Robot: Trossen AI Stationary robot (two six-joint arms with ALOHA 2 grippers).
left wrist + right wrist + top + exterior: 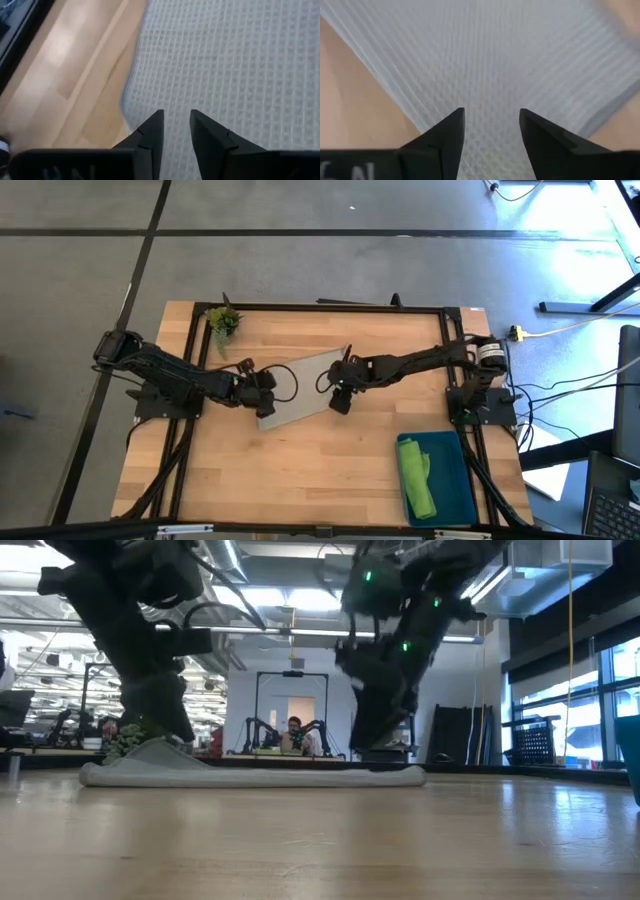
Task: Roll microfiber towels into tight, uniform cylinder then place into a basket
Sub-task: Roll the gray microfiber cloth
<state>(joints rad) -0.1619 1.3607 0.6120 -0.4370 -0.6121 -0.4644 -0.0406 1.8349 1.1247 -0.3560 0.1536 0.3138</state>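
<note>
The pale grey towel point(300, 383) lies spread flat on the table's middle; it also shows in the low view point(260, 776). My left gripper point(267, 390) is open with a narrow gap, its tips point(177, 116) over the towel's left part, close to an edge. My right gripper point(339, 397) is open, its tips point(492, 114) over the towel's right part. The lime green towel point(417, 476) lies rolled in the teal bin point(458, 485) at the near right. My left gripper points down at the grey towel near its left edge point(131, 100); I cannot tell whether its tips touch the cloth. My right gripper points down at the towel's right part point(490, 75); I cannot tell whether its tips touch it.
A small green plant sprig point(224, 321) stands at the table's far left corner. A black frame point(330, 307) runs along the table's far edge and sides. Bare wood point(300, 470) lies between the towel and the near edge.
</note>
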